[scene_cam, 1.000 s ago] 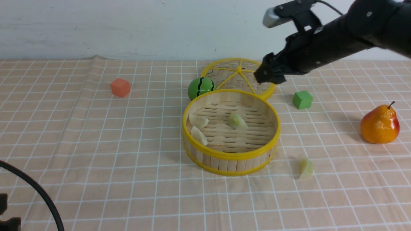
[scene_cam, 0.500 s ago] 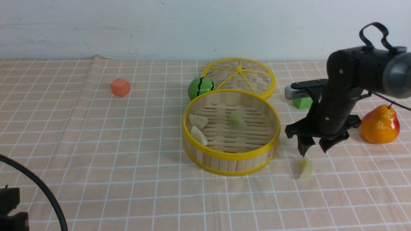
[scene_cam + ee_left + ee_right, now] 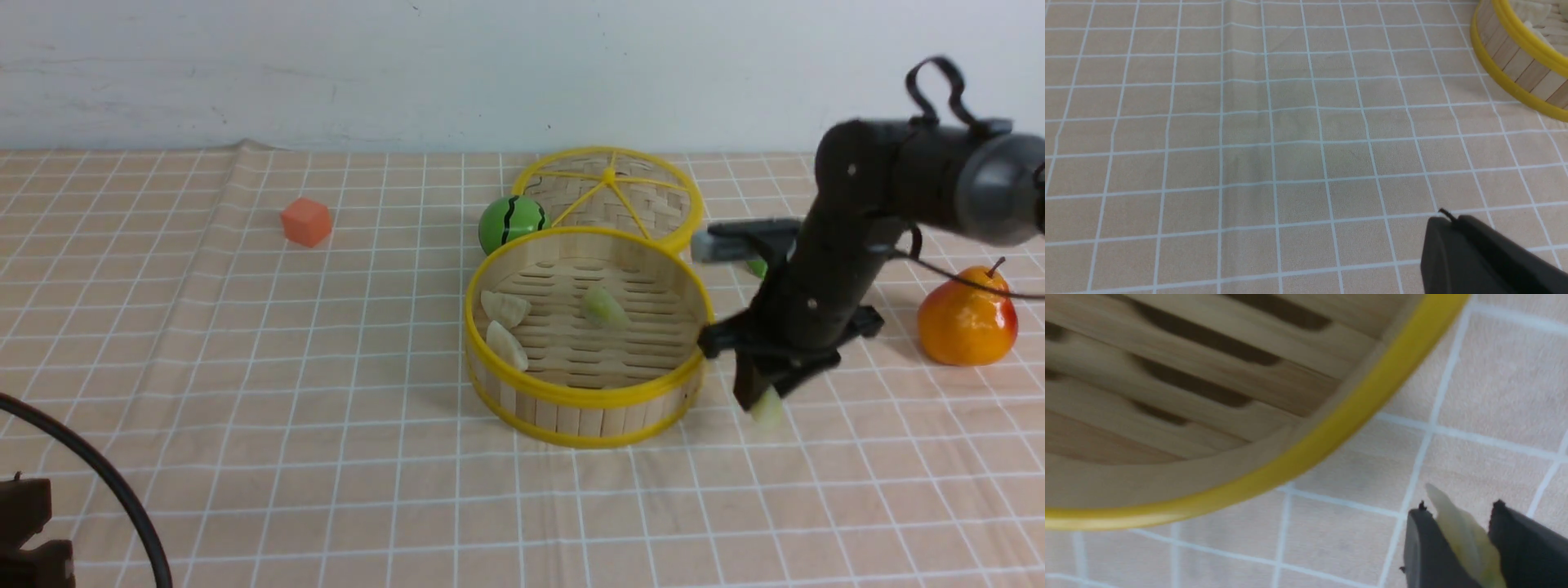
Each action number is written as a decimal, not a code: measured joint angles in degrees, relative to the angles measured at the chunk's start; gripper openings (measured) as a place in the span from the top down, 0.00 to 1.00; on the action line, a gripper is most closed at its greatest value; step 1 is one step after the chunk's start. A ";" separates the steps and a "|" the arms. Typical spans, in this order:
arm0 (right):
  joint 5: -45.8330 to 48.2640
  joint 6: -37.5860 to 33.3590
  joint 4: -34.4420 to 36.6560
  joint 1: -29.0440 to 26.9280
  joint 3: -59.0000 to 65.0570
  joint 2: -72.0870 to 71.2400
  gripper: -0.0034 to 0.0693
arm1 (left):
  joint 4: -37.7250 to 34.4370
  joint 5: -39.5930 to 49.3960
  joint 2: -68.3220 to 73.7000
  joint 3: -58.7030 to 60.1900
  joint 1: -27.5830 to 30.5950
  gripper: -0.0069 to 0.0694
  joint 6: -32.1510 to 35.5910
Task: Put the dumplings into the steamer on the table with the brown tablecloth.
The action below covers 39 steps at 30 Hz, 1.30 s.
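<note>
The steamer (image 3: 588, 396) stands mid-table on the brown tablecloth (image 3: 245, 367). Inside it lie two whitish dumplings (image 3: 504, 309) (image 3: 506, 346) and one pale green dumpling (image 3: 604, 307). My right gripper (image 3: 763, 400) is just right of the steamer's rim, shut on the second pale green dumpling (image 3: 768, 407), held just above the cloth. In the right wrist view the dumpling (image 3: 1466, 539) sits between the two black fingers (image 3: 1423, 547), with the steamer's yellow rim (image 3: 1331, 428) close by. My left gripper (image 3: 1447, 222) is raised at the near left; its fingers meet at the tip, empty.
The woven lid (image 3: 608, 196) lies behind the steamer, a green striped ball (image 3: 510, 222) beside it. An orange cube (image 3: 306, 221) is at the far left. A green cube (image 3: 758, 266) is mostly hidden behind my right arm. A pear (image 3: 967, 318) stands at the right.
My right arm came down from over the lid to the dumpling on the cloth, closed on it, lifted it slightly and shifted toward the steamer. The left arm stayed put.
</note>
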 joint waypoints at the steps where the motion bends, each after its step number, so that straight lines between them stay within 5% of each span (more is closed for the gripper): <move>1: -0.57 -1.04 1.13 0.36 -1.41 -1.40 0.69 | 0.00 0.00 0.00 0.00 0.00 0.91 0.00; 6: -13.61 -15.68 9.72 6.51 -5.76 -4.97 0.69 | 0.00 0.00 0.00 0.00 0.00 0.90 0.00; 14: -19.39 -30.54 9.59 10.39 -5.71 4.84 0.69 | 0.00 0.00 0.00 0.00 0.00 0.89 0.00; 17: -19.35 -30.43 7.23 10.39 -5.44 6.71 0.67 | 0.00 0.00 0.00 0.00 0.00 0.89 0.00; 23: -16.64 -23.55 2.14 10.39 -7.18 3.39 0.41 | -0.47 0.00 0.00 0.00 0.00 0.88 -0.05; 28: -8.95 -17.02 -3.24 10.39 -14.44 -5.72 0.31 | -0.76 0.00 0.00 0.00 0.00 0.88 -0.05; 33: -0.73 -11.70 -7.88 10.39 -21.79 -14.99 0.37 | -0.16 0.00 0.00 0.00 0.00 0.88 -0.05; 39: 4.31 -6.36 -14.01 10.39 -23.99 -29.67 0.65 | -0.04 0.00 0.00 0.00 0.00 0.86 -0.05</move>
